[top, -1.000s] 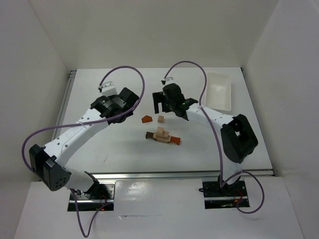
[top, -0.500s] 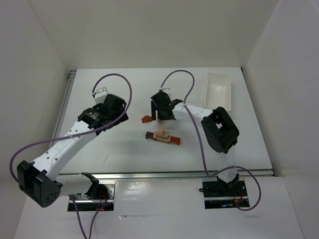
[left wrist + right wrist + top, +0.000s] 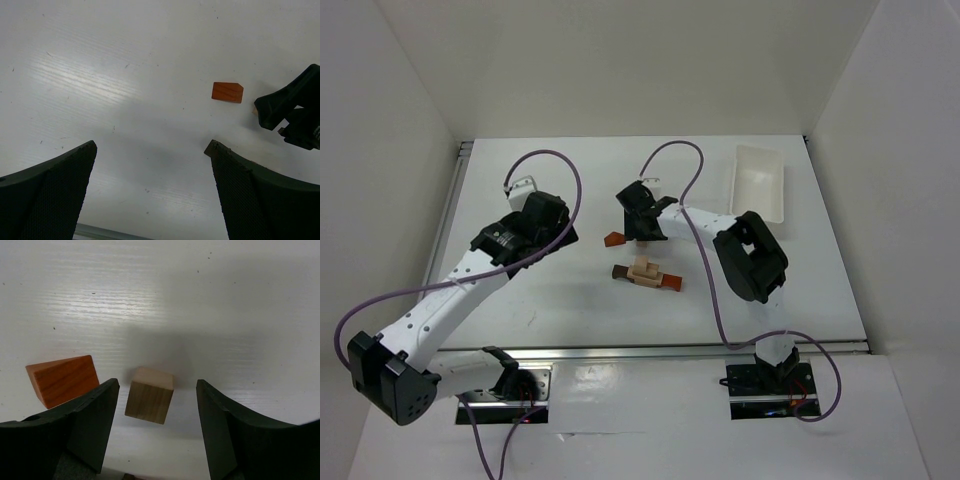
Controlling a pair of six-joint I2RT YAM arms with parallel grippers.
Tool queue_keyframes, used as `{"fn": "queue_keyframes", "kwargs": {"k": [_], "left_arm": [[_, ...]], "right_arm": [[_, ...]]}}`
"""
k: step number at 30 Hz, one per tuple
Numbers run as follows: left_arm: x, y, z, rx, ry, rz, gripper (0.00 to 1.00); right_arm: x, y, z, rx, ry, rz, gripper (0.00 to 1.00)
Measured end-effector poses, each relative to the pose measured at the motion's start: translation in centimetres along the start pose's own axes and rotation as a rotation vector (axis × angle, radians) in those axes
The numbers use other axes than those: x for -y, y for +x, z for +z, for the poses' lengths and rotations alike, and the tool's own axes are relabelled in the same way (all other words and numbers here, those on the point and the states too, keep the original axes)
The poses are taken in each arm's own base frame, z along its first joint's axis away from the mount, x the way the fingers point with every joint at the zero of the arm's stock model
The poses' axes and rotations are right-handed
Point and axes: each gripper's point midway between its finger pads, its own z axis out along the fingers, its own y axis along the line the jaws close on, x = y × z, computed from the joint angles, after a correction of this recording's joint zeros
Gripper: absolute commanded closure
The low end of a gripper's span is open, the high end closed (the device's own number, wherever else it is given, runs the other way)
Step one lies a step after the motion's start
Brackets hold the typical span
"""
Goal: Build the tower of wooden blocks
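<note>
A small tan cube (image 3: 150, 395) stands on the white table between the fingers of my right gripper (image 3: 156, 388). The jaws are open, with a gap on each side of the cube. An orange wedge (image 3: 62, 379) lies just outside the gripper's left finger (image 3: 95, 415). In the top view the right gripper (image 3: 642, 226) hovers over that spot, beside the wedge (image 3: 614, 239). Nearer the arms lies a stack of tan blocks (image 3: 644, 269) on a dark brown bar (image 3: 620, 271) and a reddish bar (image 3: 669, 283). My left gripper (image 3: 151, 146) is open and empty, back from the wedge (image 3: 227, 92).
A white plastic tray (image 3: 758, 183) sits at the back right of the table. A metal rail (image 3: 450, 210) runs along the table's left edge. Purple cables loop above both arms. The right gripper's dark finger (image 3: 292, 112) shows at the right of the left wrist view.
My right gripper has come down around the tan cube and its jaws have narrowed. The left gripper has stayed nearly in place, still open.
</note>
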Motion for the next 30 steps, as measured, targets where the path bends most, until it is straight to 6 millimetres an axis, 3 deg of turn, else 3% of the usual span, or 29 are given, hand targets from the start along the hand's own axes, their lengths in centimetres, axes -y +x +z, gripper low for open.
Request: {"fn": "queue_keyframes", "kwargs": {"k": [5, 8, 15, 22, 27, 30], "left_arm": [[0.2, -0.2, -0.1, 0.008, 0.01, -0.005, 0.0], [0.1, 0.0, 0.0, 0.004, 0.01, -0.003, 0.0], [0.3, 0.1, 0.0, -0.004, 0.025, 0.013, 0.0], [0.5, 0.1, 0.0, -0.006, 0.034, 0.018, 0.0], [0.9, 0.1, -0.1, -0.009, 0.051, 0.021, 0.0], [1.0, 0.1, -0.1, -0.01, 0.059, 0.031, 0.0]], "right_arm": [[0.8, 0.8, 0.0, -0.024, 0.037, -0.001, 0.31], [1.0, 0.8, 0.0, -0.021, 0.049, 0.001, 0.44], [0.7, 0.8, 0.0, -0.013, 0.048, -0.001, 0.44], [0.5, 0.5, 0.2, -0.009, 0.049, -0.009, 0.67], [0.8, 0.1, -0.2, 0.002, 0.059, -0.024, 0.67], [1.1, -0.8, -1.6, 0.021, 0.055, -0.034, 0.67]]}}
